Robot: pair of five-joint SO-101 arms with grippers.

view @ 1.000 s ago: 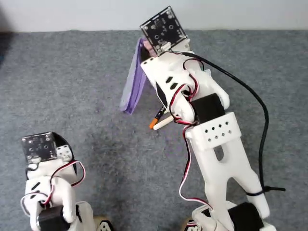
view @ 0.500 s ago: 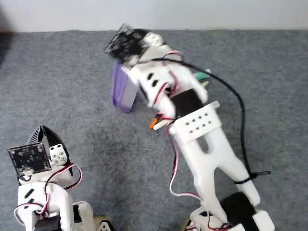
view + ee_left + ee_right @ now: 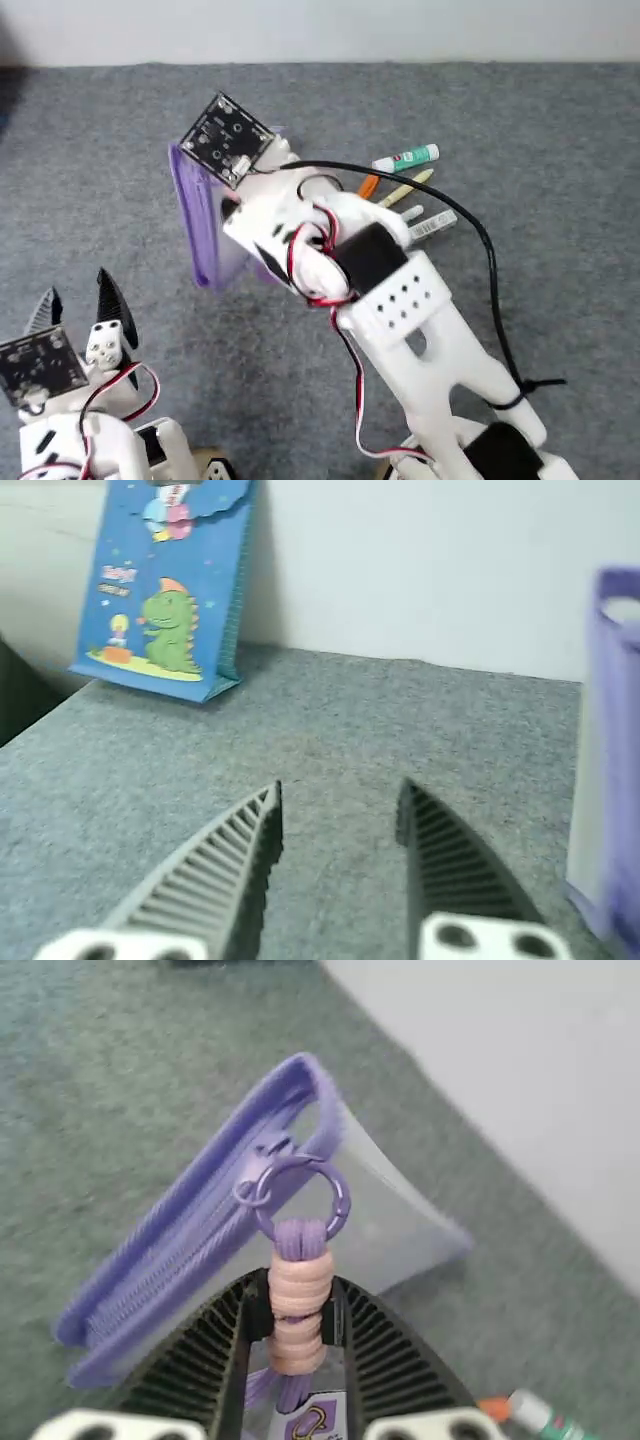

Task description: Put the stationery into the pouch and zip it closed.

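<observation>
The purple-edged clear pouch (image 3: 200, 225) hangs on edge just over the grey mat. My right gripper (image 3: 297, 1290) is shut on the pink braided zipper pull (image 3: 297, 1305), which is tied to the purple ring (image 3: 300, 1195) on the pouch (image 3: 210, 1250). Right of that arm the stationery lies loose: a green-labelled glue stick, an orange pen (image 3: 368, 185), a yellow pencil (image 3: 405, 187) and a white pen (image 3: 432, 226). My left gripper (image 3: 75, 300) stands open at the near left with nothing in it (image 3: 338, 800). From there the pouch (image 3: 610, 750) is off to one side.
A blue dinosaur gift bag (image 3: 170, 590) leans against the white wall beyond the mat's far left. The grey felt mat (image 3: 520, 130) covers the table. The right arm's black cable (image 3: 490, 270) loops over the mat near the stationery.
The right arm swung left with the pouch, uncovering the stationery behind it. The left arm shifted left and tipped its open gripper up toward the pouch.
</observation>
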